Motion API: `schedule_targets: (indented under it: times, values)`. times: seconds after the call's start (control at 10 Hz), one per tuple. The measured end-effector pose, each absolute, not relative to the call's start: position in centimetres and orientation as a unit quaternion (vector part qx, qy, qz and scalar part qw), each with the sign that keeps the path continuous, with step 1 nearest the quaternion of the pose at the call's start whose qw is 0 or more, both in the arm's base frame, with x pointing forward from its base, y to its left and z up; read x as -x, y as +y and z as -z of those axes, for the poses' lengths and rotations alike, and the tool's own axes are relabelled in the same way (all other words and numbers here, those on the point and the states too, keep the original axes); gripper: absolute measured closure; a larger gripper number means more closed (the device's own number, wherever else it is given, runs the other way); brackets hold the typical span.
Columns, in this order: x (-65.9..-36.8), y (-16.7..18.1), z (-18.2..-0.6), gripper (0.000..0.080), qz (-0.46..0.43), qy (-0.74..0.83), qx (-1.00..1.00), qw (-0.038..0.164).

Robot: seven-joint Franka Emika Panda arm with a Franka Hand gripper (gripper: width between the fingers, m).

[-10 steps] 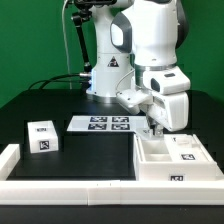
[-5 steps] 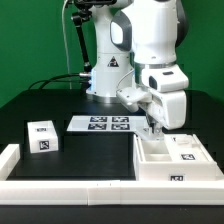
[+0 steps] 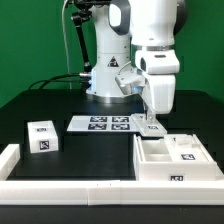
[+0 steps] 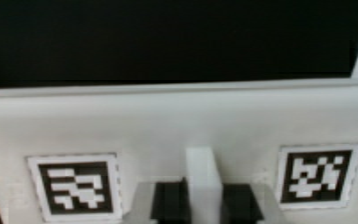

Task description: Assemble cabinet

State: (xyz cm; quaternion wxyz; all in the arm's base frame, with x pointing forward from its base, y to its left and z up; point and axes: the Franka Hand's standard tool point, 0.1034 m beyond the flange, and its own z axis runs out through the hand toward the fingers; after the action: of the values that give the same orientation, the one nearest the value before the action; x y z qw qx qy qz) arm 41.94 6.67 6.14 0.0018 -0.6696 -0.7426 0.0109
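The cabinet (image 3: 176,160), a white box with inner dividers and square tags, lies on the black table at the exterior view's right. My gripper (image 3: 151,125) hangs upright over the cabinet's far corner, on the exterior view's left side of it. In the wrist view a flat plate's white face (image 4: 176,120) fills the lower part of the picture with two tags on it. A thin white rib (image 4: 201,185) stands between my two dark fingers (image 4: 165,204). My gripper (image 4: 201,205) is closed against both sides of the rib.
The marker board (image 3: 104,124) lies flat just beside the gripper on the exterior view's left. A small white tagged block (image 3: 42,137) sits further left. A long white rail (image 3: 60,186) runs along the table's front edge. The robot's base (image 3: 105,75) stands behind.
The wrist has turned from a tilted pose to upright above the cabinet's far corner. The gripper tips have risen and shifted a little sideways. The cabinet and block have not moved.
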Motion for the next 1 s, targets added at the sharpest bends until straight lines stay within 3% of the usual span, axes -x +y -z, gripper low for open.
schedule_targets:
  times: [0.3,0.5,1.0]
  values:
    - [-42.1,6.9,-6.2,0.0732,0.004,-0.742,0.671,-0.004]
    - [-42.8,6.9,-6.2,0.0732,0.058,-0.723,0.688,-0.022]
    - [-42.7,6.1,-5.9,0.0732,0.047,-0.707,0.705,-0.018]
